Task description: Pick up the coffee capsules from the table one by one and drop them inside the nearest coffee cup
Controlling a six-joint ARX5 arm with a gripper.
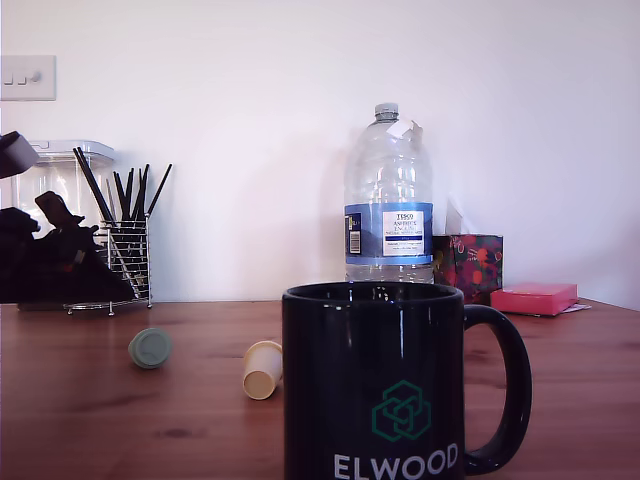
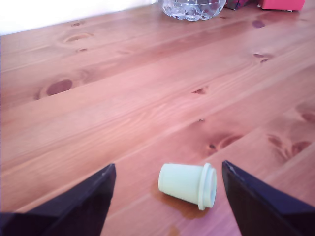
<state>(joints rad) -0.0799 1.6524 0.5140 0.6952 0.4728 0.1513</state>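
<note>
A sage green coffee capsule [image 1: 150, 347] lies on its side on the reddish-brown table [image 1: 80, 420], left of centre in the exterior view. A cream-yellow capsule [image 1: 262, 369] lies on its side just to its right, close to the black "ELWOOD" coffee cup [image 1: 372, 385] in the foreground. In the wrist view the green capsule [image 2: 187, 183] rests between my gripper's [image 2: 167, 166] two dark fingers [image 2: 86, 201], which stand wide apart and clear of it. The gripper is open and holds nothing. The arm [image 1: 45, 265] shows as a dark shape at the exterior view's far left.
A clear plastic water bottle [image 1: 388, 200] stands behind the cup. A wire holder of black sticks [image 1: 128, 245] and a clear container [image 1: 60, 185] stand at the back left. A patterned tissue box [image 1: 468, 262] and a pink box [image 1: 534, 297] sit at the back right.
</note>
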